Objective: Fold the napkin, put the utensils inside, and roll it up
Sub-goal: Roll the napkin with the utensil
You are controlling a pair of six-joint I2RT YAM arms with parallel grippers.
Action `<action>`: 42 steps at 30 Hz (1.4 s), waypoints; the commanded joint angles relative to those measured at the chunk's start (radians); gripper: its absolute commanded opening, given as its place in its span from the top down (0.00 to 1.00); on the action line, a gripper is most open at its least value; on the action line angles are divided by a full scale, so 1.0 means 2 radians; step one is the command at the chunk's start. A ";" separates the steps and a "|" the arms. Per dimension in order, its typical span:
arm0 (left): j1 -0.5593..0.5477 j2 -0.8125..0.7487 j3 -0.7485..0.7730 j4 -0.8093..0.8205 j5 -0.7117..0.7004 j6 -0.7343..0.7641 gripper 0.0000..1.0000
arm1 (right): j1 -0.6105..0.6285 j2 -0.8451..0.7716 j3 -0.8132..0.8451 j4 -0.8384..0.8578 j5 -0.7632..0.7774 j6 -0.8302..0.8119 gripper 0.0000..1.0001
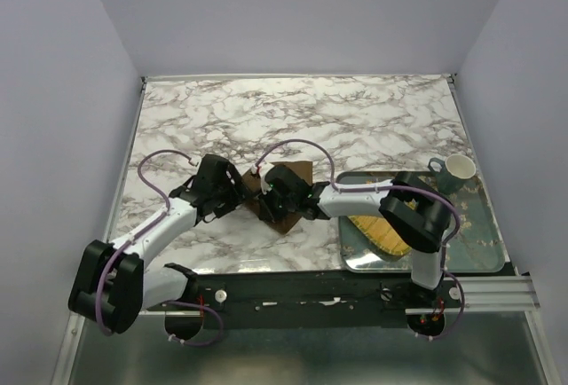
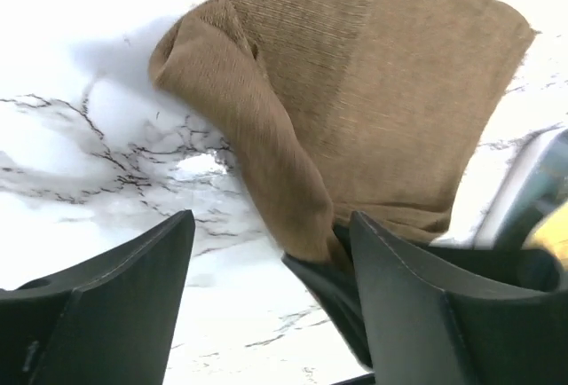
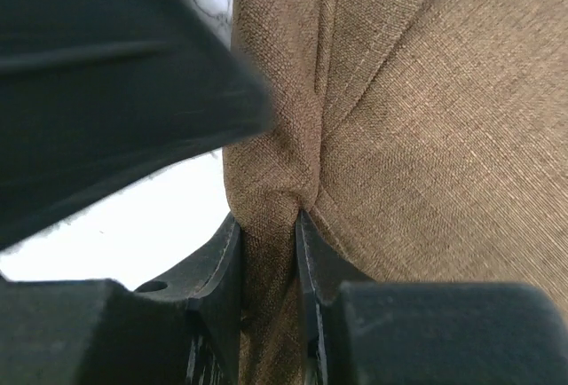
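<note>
Marble table (image 1: 355, 119) across most of the overhead view. At its right near corner, a shallow metal tray (image 1: 479, 256) carrying a yellow woven bamboo mat (image 1: 382, 236); pale mug (image 1: 457, 169) at the tray's far edge.

Mid-table, between the two arms: the dark brown napkin (image 1: 297, 172), partly folded over itself, one doubled edge lifted off the marble, the rest lying flat. Right gripper (image 3: 266, 225) clenched on a pinched ridge of that cloth, weave bunched between both fingers. Left gripper (image 2: 271, 225) just beside it, spread wide and grasping nothing, bare marble between its fingers (image 2: 115, 305), the raised fold close to the inner one. No fork to be made out in any view.

Judged from the drape: light, limp, coarse-woven, neither slippery nor fragile. Apt to sag wherever unsupported and to drag its lower layer along. Best taken at a corner or along the doubled edge, both layers pinched together, the second gripper holding the opposite end for a straight crease.
</note>
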 commanded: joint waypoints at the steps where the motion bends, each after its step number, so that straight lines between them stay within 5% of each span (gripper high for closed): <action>1: 0.005 -0.057 -0.002 -0.024 -0.030 0.038 0.17 | -0.048 0.043 -0.020 0.005 -0.171 0.029 0.99; 11: 0.005 -0.037 -0.045 0.051 0.032 0.020 0.13 | -0.145 0.158 0.018 0.044 -0.472 0.097 0.98; 23: 0.006 0.072 -0.041 0.100 0.008 -0.034 0.17 | -0.164 0.187 0.006 0.139 -0.541 0.185 0.97; 26: 0.006 0.087 -0.043 0.099 0.006 -0.038 0.33 | -0.165 0.187 0.006 0.142 -0.547 0.187 0.96; 33: 0.006 0.057 -0.048 0.063 -0.024 -0.018 0.77 | -0.164 0.149 0.040 -0.007 -0.471 0.082 0.85; 34: 0.006 0.059 -0.046 0.060 -0.024 -0.015 0.90 | -0.164 0.144 0.048 -0.032 -0.456 0.071 0.84; 42: 0.006 0.061 -0.032 0.047 -0.014 -0.015 0.95 | -0.122 0.041 0.091 -0.211 -0.217 0.009 0.49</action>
